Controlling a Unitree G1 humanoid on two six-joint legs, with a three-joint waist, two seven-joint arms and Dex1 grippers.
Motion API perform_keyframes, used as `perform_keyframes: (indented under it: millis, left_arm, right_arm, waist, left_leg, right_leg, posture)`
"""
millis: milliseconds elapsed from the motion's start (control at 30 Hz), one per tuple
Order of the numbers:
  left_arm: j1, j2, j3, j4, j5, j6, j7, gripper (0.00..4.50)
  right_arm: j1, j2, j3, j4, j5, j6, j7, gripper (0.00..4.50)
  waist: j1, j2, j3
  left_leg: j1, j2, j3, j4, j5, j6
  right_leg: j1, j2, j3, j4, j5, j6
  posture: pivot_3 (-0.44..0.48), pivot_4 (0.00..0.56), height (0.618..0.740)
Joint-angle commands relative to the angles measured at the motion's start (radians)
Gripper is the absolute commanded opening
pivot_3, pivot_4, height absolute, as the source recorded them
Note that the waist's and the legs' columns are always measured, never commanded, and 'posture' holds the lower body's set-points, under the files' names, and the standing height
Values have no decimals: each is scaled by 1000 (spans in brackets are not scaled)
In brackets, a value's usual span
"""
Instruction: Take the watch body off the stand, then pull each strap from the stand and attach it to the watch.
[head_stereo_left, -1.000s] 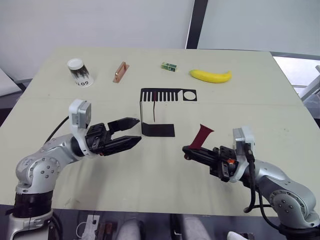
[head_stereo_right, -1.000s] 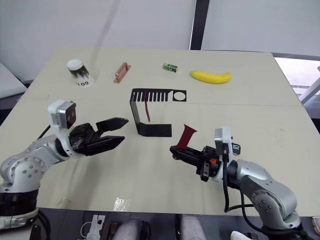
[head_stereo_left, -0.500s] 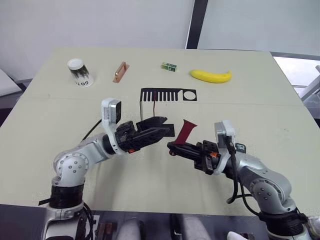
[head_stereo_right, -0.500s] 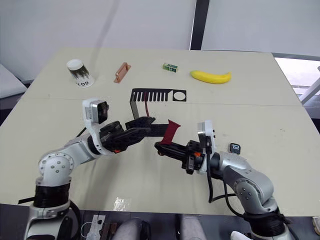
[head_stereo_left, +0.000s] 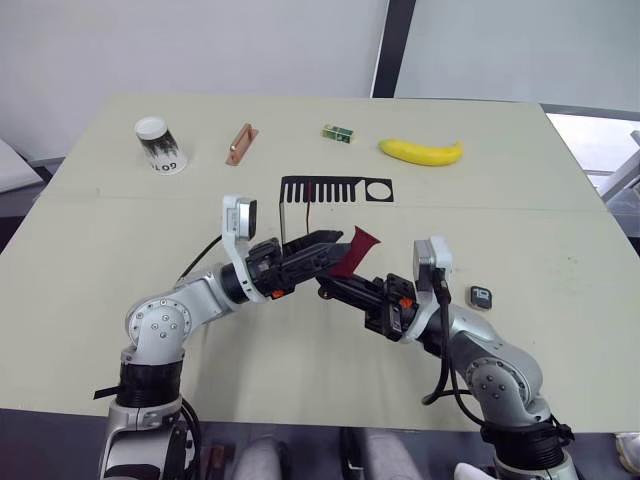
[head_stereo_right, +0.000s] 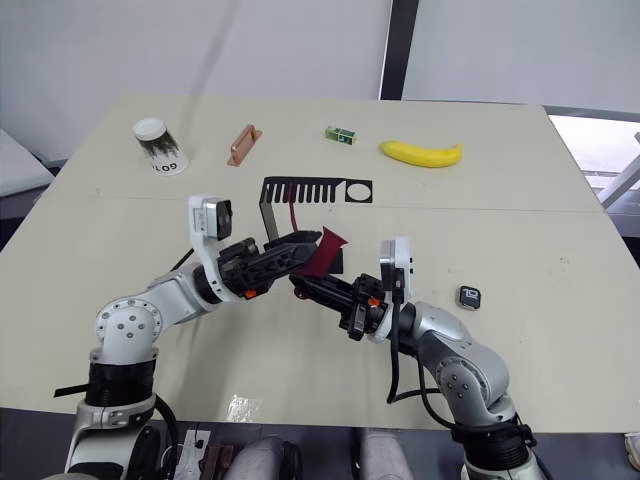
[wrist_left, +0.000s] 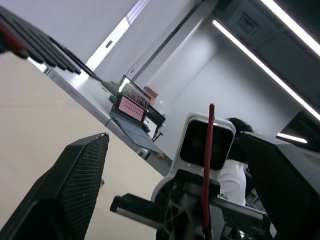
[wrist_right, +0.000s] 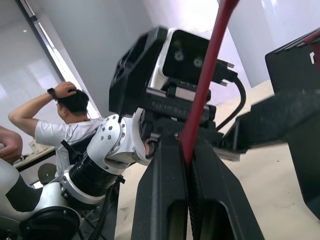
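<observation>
the right hand (head_stereo_left: 332, 284) pinches one dark red strap (head_stereo_left: 350, 251) by its lower end, its two fingers pressed together on it; the right wrist view shows the band rising straight out from between them. the strap stands up and flares at its free tip, above the middle of the table (head_stereo_left: 560, 330), just in front of the stand (head_stereo_left: 312, 226). the left hand (head_stereo_left: 325, 247) reaches in from the other side with its fingers spread, and in the left wrist view the strap stands in the gap between the two pads without touching either that i can see.

the second strap (head_stereo_right: 293, 222) hangs from a slot in the stand's comb-like top plate. the watch body (head_stereo_left: 481, 296) lies flat on the table off to the robot's right, well apart from both hands, so it is already off the stand.

my reading is that one strap has been pulled free and is being passed or re-gripped between the hands before it goes to the watch. the next move likely calls for the left fingers to come together on the upper part of the band while the right holds it steady. after that, one hand would have to fetch the watch body, since nothing holds it now. the thin, floppy band could slip or twist during the exchange.
</observation>
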Motion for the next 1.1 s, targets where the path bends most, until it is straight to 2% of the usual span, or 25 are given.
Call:
perform_keyframes:
  millis: [33, 67, 100, 400, 1100]
  left_arm:
    - [-22, 8, -6, -17, -14, 17, -17, 3128]
    - [-26, 9, -9, -19, -12, 18, -25, 2602]
    - [-29, 10, -9, -22, -10, 17, -27, 2510]
    - [-42, 22, -10, -31, -20, 32, -76, 2510]
    - [-87, -5, -40, 18, 15, 35, -73, 2510]
  right_arm:
    - [-13, -7, -4, -41, 24, 16, -8, 0]
    - [-14, -8, -6, -43, 26, 22, -10, 0]
    - [-15, -9, -6, -45, 28, 27, -10, 0]
    - [-12, -14, -9, -54, 32, 52, -10, 0]
    - [13, -49, 15, -62, 14, 49, 24, 0]
  waist:
    - [0, 0, 0]
    - [0, 0, 0]
    - [0, 0, 0]
    - [0, 0, 0]
    - [-1, 0, 0]
  left_leg:
    - [0, 0, 0, 0, 0, 0]
    - [0, 0, 0, 0, 0, 0]
    - [0, 0, 0, 0, 0, 0]
    - [0, 0, 0, 0, 0, 0]
    - [0, 0, 0, 0, 0, 0]
  right_leg:
    - [0, 0, 0, 0, 0, 0]
    - [0, 0, 0, 0, 0, 0]
    - [0, 0, 0, 0, 0, 0]
    - [0, 0, 0, 0, 0, 0]
    - [0, 0, 0, 0, 0, 0]
  posture:
    - [0, 150, 739]
    - [0, 150, 739]
    - [0, 150, 739]
    - [0, 150, 739]
    - [0, 150, 739]
